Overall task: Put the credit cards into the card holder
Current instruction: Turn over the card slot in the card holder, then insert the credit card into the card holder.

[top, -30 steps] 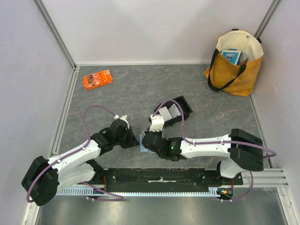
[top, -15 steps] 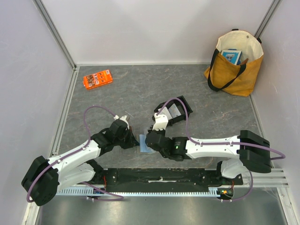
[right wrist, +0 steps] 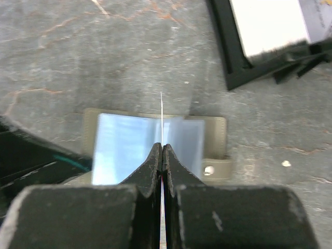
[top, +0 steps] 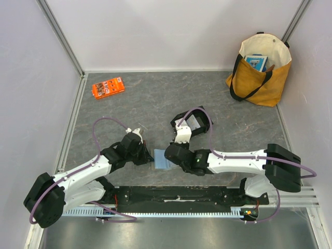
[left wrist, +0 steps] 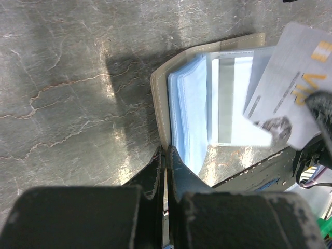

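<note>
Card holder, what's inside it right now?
The open card holder shows pale blue clear sleeves. A credit card, pinched by the right gripper, is held over them. Whether any sleeve already holds a card is hidden.

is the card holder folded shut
No, the card holder lies open on the table, its pale blue inner face showing.

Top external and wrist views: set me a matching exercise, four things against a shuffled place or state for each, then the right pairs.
Things:
1. orange packet
2. mustard tote bag
3. card holder
4. credit card

Places or states:
A. far right corner, standing open
B. far left, lying flat
C. clamped in the jaws of the right gripper
D. lying open, edge pinched in the jaws of the left gripper

Pairs: 1-B, 2-A, 3-D, 4-C.
</note>
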`<state>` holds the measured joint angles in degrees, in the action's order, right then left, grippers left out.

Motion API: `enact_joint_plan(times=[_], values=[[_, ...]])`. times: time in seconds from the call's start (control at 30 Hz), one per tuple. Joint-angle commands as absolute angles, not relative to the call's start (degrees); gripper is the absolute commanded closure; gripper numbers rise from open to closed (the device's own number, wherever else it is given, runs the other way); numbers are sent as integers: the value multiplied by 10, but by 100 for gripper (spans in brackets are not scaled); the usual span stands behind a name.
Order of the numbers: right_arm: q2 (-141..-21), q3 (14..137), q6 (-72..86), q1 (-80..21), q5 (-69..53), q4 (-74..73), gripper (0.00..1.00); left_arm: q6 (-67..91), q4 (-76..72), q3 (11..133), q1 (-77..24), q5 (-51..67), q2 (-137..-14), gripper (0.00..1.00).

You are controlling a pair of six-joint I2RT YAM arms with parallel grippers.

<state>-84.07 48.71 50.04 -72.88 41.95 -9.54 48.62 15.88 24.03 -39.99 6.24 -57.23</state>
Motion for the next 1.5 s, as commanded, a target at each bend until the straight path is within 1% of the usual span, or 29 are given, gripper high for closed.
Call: enact_joint_plan(times=[0.0, 0.1, 0.17, 0.27, 0.33, 0.43, 0.9, 1.47], values=[[-795, 437, 496, -681, 369, -82, 100, 477, 146, 233, -403, 57, -578, 98], [-767, 390, 479, -638, 270, -20, 100, 474, 142, 229, -402, 53, -588, 98], [-745, 352, 471, -615, 204, 52, 100, 472, 139, 229, -402, 52, -598, 98], [-720, 319, 472, -592, 130, 120, 100, 471, 134, 229, -403, 53, -610, 98], [-722, 313, 473, -586, 87, 148, 100, 472, 130, 229, -403, 53, -615, 98], [-732, 297, 498, -584, 58, 190, 100, 472, 129, 229, -402, 50, -621, 98], [-790, 210, 601, -573, 62, 310, 100, 475, 127, 228, -403, 46, -636, 98], [-876, 181, 655, -572, 34, 417, 100, 481, 119, 222, -402, 48, -642, 98]])
